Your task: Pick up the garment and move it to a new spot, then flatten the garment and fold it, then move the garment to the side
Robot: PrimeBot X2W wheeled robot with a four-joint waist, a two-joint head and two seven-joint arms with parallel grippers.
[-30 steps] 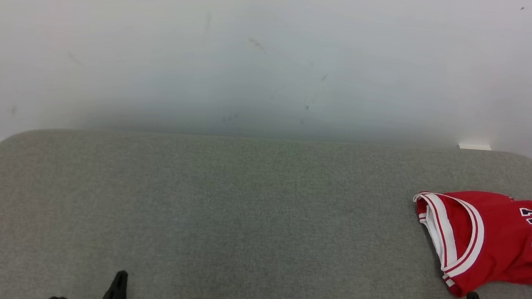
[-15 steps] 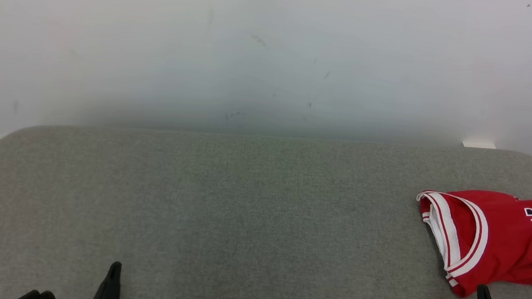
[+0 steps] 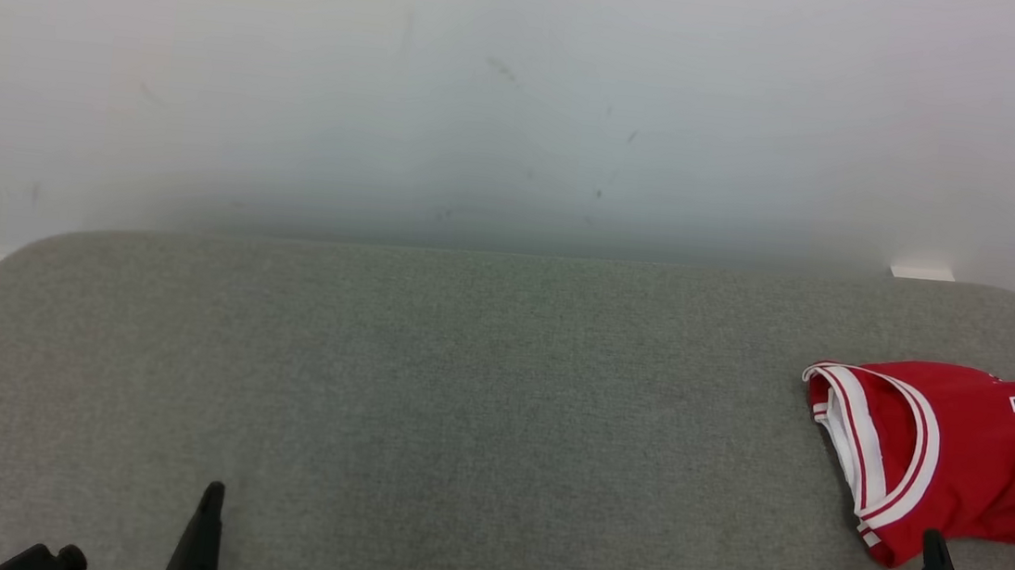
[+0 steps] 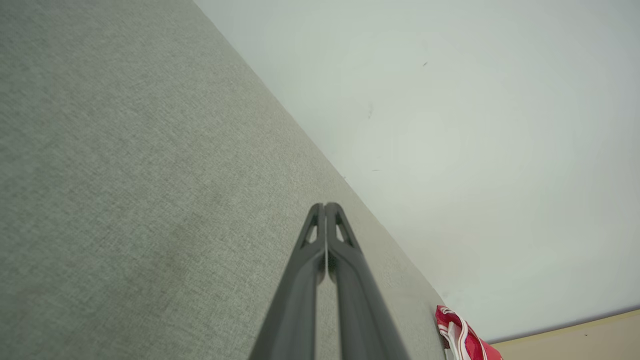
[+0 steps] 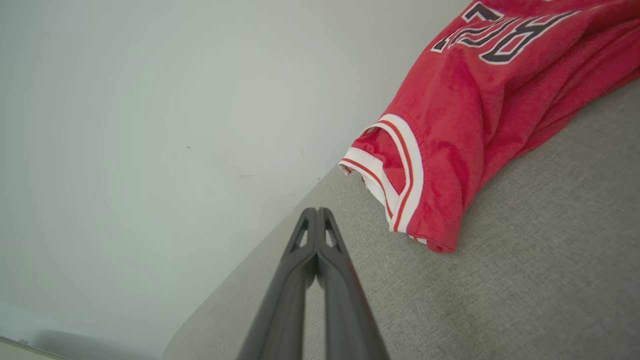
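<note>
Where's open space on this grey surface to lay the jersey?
The grey surface is bare from its left edge through the middle, between the white wall and the left pincer. Crowded at far right: the red jersey, beside the right pincer.

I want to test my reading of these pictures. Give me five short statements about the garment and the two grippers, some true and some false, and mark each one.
1. The red jersey lies near the right end of the grey surface. True.
2. The right gripper is holding the jersey. False: its fingers are shut on nothing, and the jersey lies ahead of them.
3. The left gripper has its fingers spread wide. False: they are pressed together.
4. The jersey bears dark letters outlined in white. True.
5. The jersey's trim is blue. False: it is white and red.
</note>
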